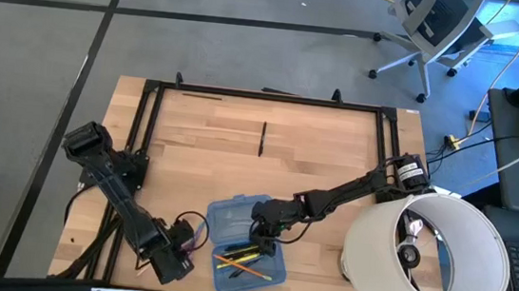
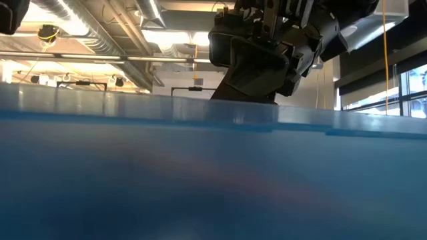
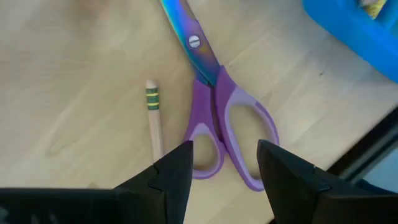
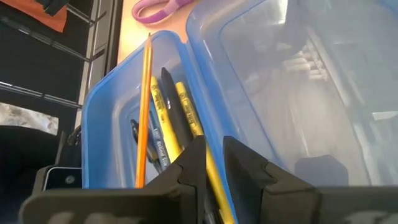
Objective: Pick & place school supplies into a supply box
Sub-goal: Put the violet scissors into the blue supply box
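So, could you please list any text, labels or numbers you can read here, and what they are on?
Yellow pencils in the supply box: dark print along the barrels, too blurred to read.
Scissors: no lettering visible.
Pale pencil: green and yellow bands only, no lettering.
Nothing else legible.

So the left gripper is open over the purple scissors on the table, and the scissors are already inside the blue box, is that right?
Not quite. The left gripper is open over the purple scissors, but they lie on the wooden table, outside the blue box. The left wrist view shows this.
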{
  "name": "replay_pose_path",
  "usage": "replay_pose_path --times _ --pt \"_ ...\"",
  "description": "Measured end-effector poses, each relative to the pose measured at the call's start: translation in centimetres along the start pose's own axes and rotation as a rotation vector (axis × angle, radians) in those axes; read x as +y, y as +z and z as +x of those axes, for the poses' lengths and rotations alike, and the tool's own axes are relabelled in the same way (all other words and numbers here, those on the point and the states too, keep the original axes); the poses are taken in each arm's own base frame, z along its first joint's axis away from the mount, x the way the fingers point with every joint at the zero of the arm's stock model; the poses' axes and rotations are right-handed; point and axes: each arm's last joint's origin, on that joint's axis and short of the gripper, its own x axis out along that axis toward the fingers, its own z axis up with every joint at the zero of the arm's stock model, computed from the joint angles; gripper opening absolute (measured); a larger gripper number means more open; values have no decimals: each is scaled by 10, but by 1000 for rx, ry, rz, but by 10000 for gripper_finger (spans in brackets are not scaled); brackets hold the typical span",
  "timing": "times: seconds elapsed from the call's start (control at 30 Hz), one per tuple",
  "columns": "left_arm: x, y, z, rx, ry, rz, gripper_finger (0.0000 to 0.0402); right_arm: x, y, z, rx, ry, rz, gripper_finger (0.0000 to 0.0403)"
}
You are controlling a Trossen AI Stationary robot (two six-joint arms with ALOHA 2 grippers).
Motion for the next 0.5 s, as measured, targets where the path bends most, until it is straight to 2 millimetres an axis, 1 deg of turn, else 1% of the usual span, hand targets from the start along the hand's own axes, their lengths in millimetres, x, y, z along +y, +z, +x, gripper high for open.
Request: replay_pose_path --times 0.1,0.23,0.43,0.5 --pt "-3 -2 7 26 16 1 171 0 0 0 -1 -1 0 61" --pt "-3 -5 22 57 61 -5 171 0 0 0 -1 -1 0 61" --pt "-11 -9 36 77 16 -4 171 0 0 0 0 -1 0 61" --pt "-11 -9 40 76 25 -3 172 0 0 0 0 -1 0 61"
